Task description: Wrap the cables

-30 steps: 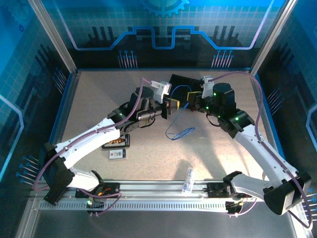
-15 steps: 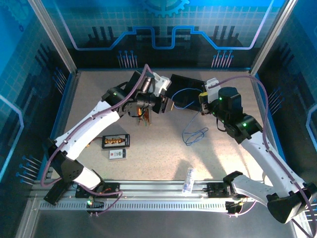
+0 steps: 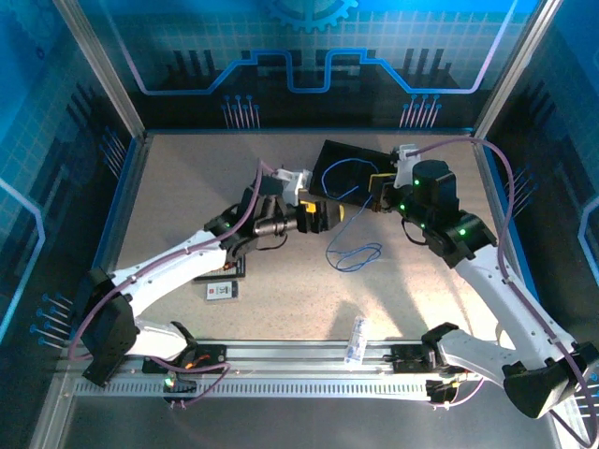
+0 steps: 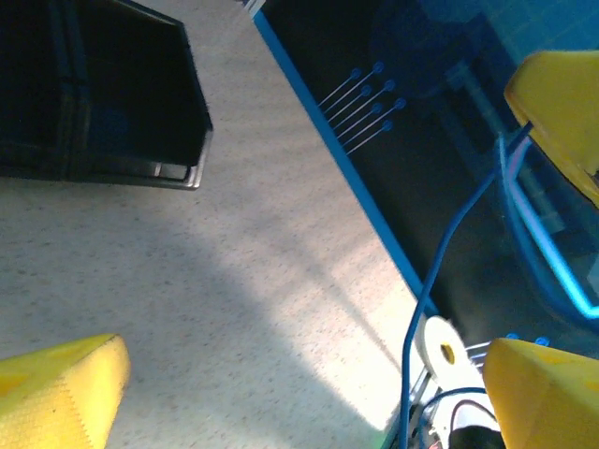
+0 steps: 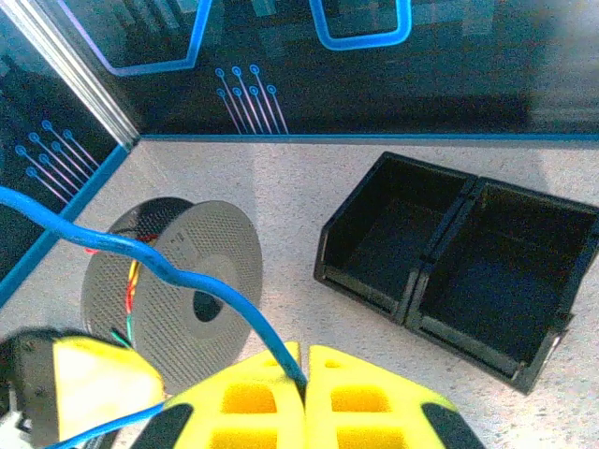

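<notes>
Judging by the slack, the wrapping is far from done. The blue cable lies in loose loops on the table between the arms, and another bight arches over the bin. The right gripper is clamped tight on that cable. Under the left arm stands the reel, with red, yellow and green wires showing at its rim, so those look already wound. The left gripper stands wide and holds nothing. The cable hangs close to one of its pads, though I cannot tell whether it runs between the jaws. What looks left is taking up the blue slack turn by turn.

The bin sits right behind both grippers, with the table's blue rim and the back wall beyond it, so there is little room that way. A board and a card lie by the left forearm. The bare table toward the near rail, around the loops, is the freest space.
</notes>
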`<state>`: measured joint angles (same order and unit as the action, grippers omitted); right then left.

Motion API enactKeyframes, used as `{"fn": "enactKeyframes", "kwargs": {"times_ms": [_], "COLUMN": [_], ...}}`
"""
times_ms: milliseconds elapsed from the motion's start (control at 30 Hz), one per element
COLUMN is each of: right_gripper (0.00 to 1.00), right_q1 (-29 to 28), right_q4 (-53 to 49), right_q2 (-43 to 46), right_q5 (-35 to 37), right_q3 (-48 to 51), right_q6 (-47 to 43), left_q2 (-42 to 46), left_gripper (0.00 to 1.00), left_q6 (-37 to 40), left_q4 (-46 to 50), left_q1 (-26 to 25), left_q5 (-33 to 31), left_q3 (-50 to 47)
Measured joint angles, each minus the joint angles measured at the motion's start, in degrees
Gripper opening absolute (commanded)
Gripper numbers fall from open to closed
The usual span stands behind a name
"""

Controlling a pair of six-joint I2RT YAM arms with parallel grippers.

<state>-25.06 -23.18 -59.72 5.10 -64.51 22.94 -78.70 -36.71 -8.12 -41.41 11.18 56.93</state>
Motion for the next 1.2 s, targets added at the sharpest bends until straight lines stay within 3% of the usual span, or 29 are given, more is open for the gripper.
{"fn": "enactKeyframes", "kwargs": {"times_ms": [200, 333, 433, 667, 1033, 1200], "right_gripper": [0.0, 0.0, 0.0, 0.0, 0.0, 0.0], "right_q1": [-0.17, -1.75, -3.54, -6.86, -10.84, -10.95], "right_q4": [1.07, 0.9, 0.81, 0.9, 0.83, -0.98], "right_q2": [-0.94, -1.68, -2.1, -2.23, -2.23, -2.23], "right_q5": [1.09, 3.98, 6.16, 9.99, 13.27, 15.78], "right_q3": [0.61, 1.4, 2.08, 2.29, 2.51, 2.25], "right_q6": [8.17, 10.8, 11.87, 13.73, 15.19, 11.02], "left_q2": [-0.09, -0.09, -0.09, -0.28, -0.39, -0.48], "left_gripper": [0.89, 0.94, 0.91, 0.72, 0.0, 0.0], "left_q6": [-11.47, -15.76, -17.66, -20.83, -21.09, -15.58], "left_q4": [-20.2, -27.87, -29.51, -19.54, -8.66, 2.89], "left_q1": [-1.64, -1.95, -2.19, -2.47, -2.95, -0.68], "left_q5": [-5.4, -9.16, -11.08, -15.34, -18.1, -14.88], "left_q3": [-7.87, -9.35, -9.25, -3.45, -0.31, 5.86]}}
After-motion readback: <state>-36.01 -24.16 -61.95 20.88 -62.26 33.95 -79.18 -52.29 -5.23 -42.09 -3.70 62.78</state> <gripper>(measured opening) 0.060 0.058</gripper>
